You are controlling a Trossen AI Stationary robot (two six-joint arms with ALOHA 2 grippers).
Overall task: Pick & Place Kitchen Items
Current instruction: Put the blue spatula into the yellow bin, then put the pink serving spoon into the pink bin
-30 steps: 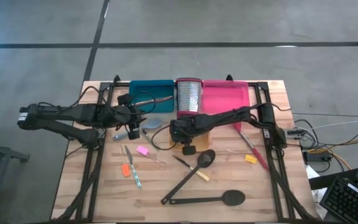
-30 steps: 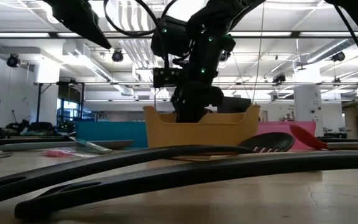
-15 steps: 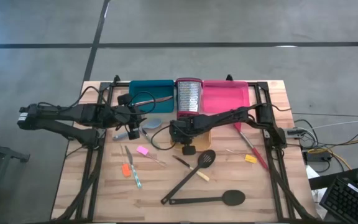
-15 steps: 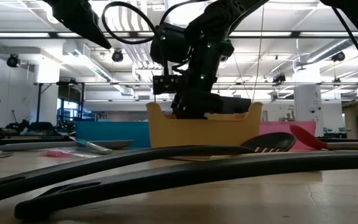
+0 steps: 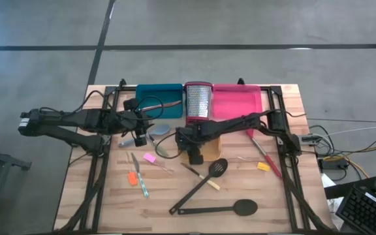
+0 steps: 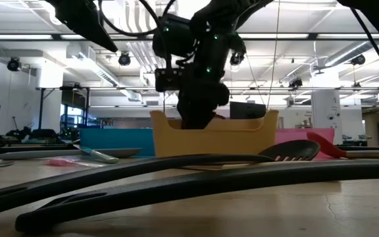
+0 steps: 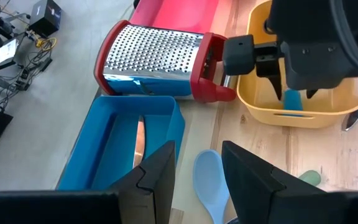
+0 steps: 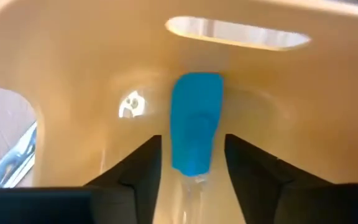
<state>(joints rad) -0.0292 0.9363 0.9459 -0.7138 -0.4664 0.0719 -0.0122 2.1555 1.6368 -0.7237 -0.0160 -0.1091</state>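
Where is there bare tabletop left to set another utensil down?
Free: the near-left corner of the table, left of the thin colour-handled tools, and the near-right corner beyond the black spoon. Crowded: the centre strip from the pink piece to the slotted spatula, and the back row of teal tray, grater and pink tray.

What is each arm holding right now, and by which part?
Nothing. The right gripper has its jaws open around a blue tool inside the yellow tray. The left gripper is empty.
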